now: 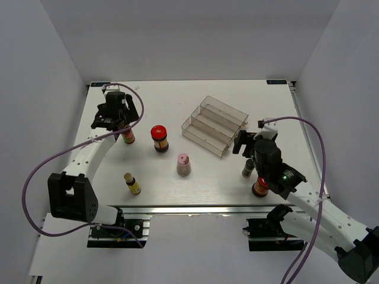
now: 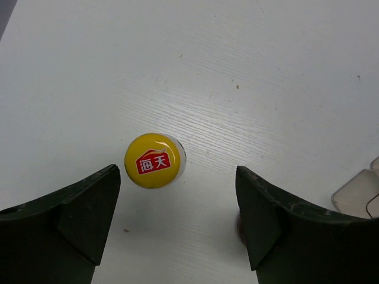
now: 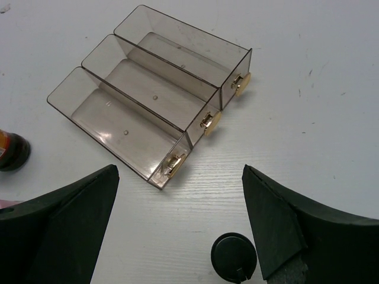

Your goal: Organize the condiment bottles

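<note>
Left hand (image 2: 177, 195) stood open over one yellow-capped bottle (image 2: 154, 160), which sat untouched between its fingers, nearer the left one. Second yellow-capped bottle (image 1: 132, 184), red-lidded jar (image 1: 159, 138) and pink shaker (image 1: 183, 164) stood loose on the counter (image 1: 177, 100) to that hand's right. Rack (image 3: 148, 106), ahead of the open right hand (image 3: 177, 177), held nothing. Black-capped bottle (image 3: 234, 255) stood just under it, second jar (image 1: 259, 187) behind. All six remained unplaced.

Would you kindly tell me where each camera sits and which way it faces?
Top external: above, behind the bases, looking down on the white table; left arm and right arm show.
Left wrist: down on a yellow-capped bottle; dark left fingers show.
Right wrist: down at the clear plastic stepped rack; right fingers show.
Shared: the rack, top and right wrist.
</note>
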Robot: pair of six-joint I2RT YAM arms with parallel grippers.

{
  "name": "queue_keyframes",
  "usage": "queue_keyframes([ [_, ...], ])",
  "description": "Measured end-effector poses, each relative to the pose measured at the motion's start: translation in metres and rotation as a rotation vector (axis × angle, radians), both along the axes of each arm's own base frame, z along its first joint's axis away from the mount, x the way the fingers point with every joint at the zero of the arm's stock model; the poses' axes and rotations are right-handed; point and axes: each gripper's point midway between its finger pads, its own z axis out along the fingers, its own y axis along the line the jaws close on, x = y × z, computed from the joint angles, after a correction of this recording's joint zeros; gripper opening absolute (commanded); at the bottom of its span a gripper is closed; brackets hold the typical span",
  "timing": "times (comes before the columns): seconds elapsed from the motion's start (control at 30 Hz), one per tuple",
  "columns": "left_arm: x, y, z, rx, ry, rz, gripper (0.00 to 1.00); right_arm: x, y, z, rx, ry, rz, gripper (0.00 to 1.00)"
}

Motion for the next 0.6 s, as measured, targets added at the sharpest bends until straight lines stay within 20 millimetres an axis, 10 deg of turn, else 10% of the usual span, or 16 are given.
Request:
queue_keyframes([
  [0.3, 0.007, 0.013, -0.025, 0.103, 0.072, 0.014, 0.79, 0.002, -0.007, -0.002, -0.022, 0.002, -0.039, 0.89],
  [0.6, 0.009, 0.017, -0.038, 0.129, 0.108, 0.021, 0.45, 0.002, -0.015, -0.007, -0.049, 0.005, -0.076, 0.89],
])
